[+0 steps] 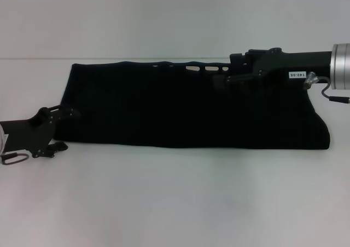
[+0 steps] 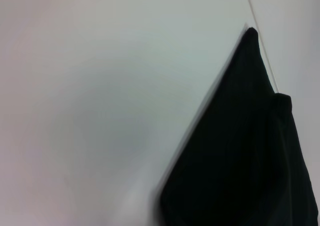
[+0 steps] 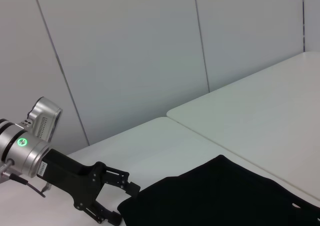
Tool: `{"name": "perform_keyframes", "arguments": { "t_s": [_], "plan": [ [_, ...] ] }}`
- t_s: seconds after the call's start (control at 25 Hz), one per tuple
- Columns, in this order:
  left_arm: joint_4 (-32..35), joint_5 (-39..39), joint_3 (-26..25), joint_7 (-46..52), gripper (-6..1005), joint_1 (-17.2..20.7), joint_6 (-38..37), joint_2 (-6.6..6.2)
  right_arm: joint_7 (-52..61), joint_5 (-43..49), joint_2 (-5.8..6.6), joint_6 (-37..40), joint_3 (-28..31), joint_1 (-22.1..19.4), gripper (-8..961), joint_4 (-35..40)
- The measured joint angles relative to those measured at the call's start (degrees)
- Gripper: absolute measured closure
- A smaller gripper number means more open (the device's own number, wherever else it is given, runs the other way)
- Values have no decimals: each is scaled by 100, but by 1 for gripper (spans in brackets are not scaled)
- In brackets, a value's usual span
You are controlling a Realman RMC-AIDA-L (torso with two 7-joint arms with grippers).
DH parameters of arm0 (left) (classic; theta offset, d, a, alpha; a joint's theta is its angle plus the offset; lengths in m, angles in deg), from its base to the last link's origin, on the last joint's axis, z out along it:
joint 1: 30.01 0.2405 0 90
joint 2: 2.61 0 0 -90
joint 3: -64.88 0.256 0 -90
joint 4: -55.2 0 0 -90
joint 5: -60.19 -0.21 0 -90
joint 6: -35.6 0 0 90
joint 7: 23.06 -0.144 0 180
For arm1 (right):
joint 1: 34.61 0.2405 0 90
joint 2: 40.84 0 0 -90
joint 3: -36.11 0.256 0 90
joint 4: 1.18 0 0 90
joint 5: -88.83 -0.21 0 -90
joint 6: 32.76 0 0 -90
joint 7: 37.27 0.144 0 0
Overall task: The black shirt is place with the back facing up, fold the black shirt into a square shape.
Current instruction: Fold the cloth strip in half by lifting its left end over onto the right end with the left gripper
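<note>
The black shirt (image 1: pixel 180 107) lies as a long folded band across the white table (image 1: pixel 175 198), with small white marks along its far edge. My left gripper (image 1: pixel 64 130) is open at the shirt's left end, close to the near corner, with nothing between its fingers. The right wrist view shows that same left gripper (image 3: pixel 123 202) spread open beside the shirt's corner (image 3: pixel 210 196). My right gripper (image 1: pixel 225 69) hovers open over the shirt's far edge, right of centre. In the left wrist view only a pointed end of the shirt (image 2: pixel 240 151) shows on the table.
Bare white tabletop runs along the near side of the shirt and beyond its far edge. A second white table (image 3: pixel 260 106) adjoins behind a seam, with a pale panelled wall (image 3: pixel 125 51) behind.
</note>
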Motion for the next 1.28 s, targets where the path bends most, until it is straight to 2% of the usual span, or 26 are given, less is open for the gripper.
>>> {"name": "perform_keyframes", "arguments": {
  "t_s": [0.64, 0.92, 1.28],
  "plan": [
    [-11, 41, 41, -267, 37, -116, 325, -18, 67, -67, 10, 29, 0, -1, 23, 0],
    [-18, 37, 270, -388, 37, -136, 397, -1, 78, -71, 11, 42, 0, -9, 23, 0],
    [-18, 52, 288, -765, 37, -165, 408, 1, 80, -71, 11, 46, 0, -1, 22, 0]
  ]
}}
